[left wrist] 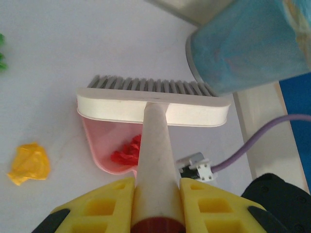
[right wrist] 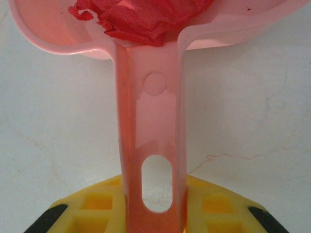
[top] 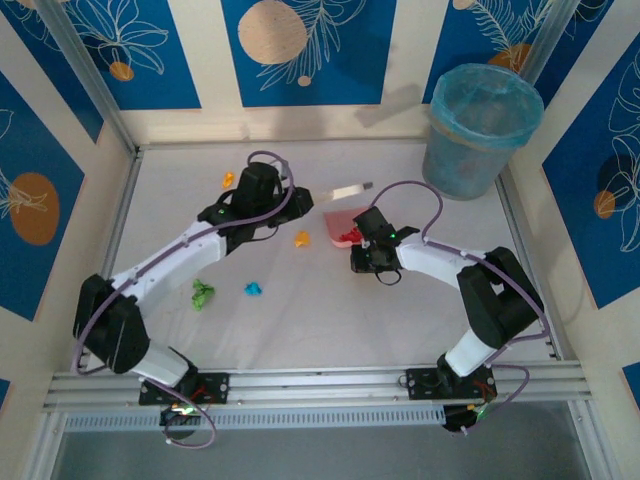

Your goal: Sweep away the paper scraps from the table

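One crumpled red paper scrap (right wrist: 141,19) already sits in the flat pink plastic dustpan (left wrist: 103,145), at the centre of the top view. An orange wad (top: 301,238) lies just left of the pan. A cyan wad (top: 253,289) and a green wad (top: 203,293) lie lower left and another orange scrap (top: 228,179) upper left, all loose on the white table (top: 300,330).

Your left gripper (left wrist: 158,194) is clamped on the handle of the cream plastic brush (left wrist: 153,107), whose head is held up over the pan's open edge. Your right gripper (right wrist: 153,208) pinches the pan's handle.

The nearest orange wad looks like the next target. Set the bristles behind it, draw it toward the pan mouth, and keep the lip flat on the table so nothing slips underneath.
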